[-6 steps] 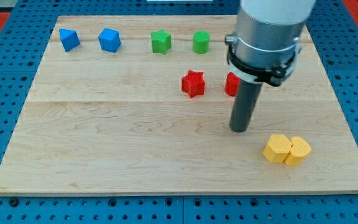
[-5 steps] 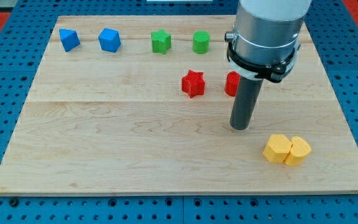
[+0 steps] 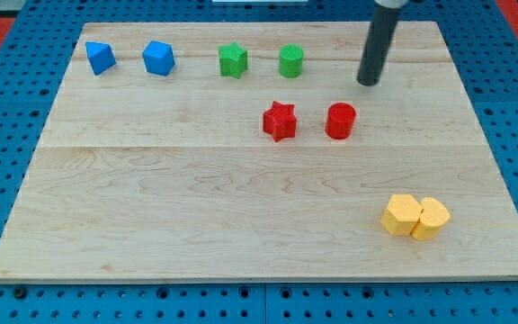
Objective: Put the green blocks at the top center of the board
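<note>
- My tip [image 3: 368, 83] rests on the tabletop [image 3: 169, 198] near the view's top right; I carry a bare rod and no pincer, so no spread or pinch to report
- Green cylinder [image 3: 290, 61] lies left of my tip, apart from it
- Red cylinder [image 3: 340, 121] sits just below-left of my tip
- Green star [image 3: 233, 60] sits further left, along the top edge near centre

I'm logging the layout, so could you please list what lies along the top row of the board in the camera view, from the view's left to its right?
Blue block → second blue block → green star-like block → green cylinder → my tip, standing to the right of both green blocks and touching neither.
</note>
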{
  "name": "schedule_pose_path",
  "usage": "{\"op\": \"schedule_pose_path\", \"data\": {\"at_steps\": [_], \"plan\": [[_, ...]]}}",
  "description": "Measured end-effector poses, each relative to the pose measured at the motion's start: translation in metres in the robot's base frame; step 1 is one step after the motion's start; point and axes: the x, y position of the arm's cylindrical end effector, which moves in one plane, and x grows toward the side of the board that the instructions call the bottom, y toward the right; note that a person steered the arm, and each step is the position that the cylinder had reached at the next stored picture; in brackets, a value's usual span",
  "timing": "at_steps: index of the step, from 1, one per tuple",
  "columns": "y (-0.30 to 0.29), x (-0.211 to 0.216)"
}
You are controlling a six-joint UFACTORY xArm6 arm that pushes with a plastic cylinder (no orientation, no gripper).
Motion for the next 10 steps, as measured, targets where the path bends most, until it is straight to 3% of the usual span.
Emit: {"op": "schedule_pose_path", "data": {"at_steps": [2, 6, 8, 10], "plan": [[-0.106, -0.014], [-0.089, 0.008], [-0.196, 0.014], [-0.169, -0.040]]}}
